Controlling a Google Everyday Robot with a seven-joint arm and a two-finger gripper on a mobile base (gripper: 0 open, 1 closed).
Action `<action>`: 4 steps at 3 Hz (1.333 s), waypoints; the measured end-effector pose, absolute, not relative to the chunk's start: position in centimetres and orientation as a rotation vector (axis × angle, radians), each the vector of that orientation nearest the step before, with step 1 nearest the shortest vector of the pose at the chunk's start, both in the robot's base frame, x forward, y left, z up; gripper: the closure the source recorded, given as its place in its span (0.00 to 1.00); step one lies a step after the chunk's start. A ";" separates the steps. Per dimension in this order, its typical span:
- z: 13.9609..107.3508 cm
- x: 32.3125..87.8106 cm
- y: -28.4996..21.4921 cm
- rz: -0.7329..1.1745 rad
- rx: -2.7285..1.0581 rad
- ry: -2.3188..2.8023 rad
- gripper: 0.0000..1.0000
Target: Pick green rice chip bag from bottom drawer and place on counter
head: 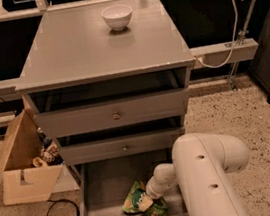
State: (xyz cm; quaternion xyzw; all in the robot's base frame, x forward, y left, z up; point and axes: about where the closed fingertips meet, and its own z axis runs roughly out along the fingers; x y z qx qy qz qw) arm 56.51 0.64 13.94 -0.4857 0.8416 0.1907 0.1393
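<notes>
The green rice chip bag (136,199) lies crumpled on the floor of the open bottom drawer (101,191), towards its front right. My white arm reaches down into the drawer from the right, and the gripper (146,202) sits right on the bag's middle, touching it. The bag's middle part is hidden behind the gripper. The counter (75,48) is the flat grey top of the cabinet above.
A white bowl (117,17) stands at the back middle of the counter. The two upper drawers with round knobs (116,116) are slightly open. A cardboard box (23,162) with items and a black cable loop (62,215) lie on the floor at the left.
</notes>
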 end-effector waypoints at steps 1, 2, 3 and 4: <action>15.2 56.9 1.7 0.567 -1.400 2.384 0.56; 17.4 56.8 1.0 0.581 -1.366 2.328 0.79; 21.2 56.9 0.5 0.655 -1.362 2.201 1.00; 28.5 55.7 0.8 0.750 -1.378 1.990 1.00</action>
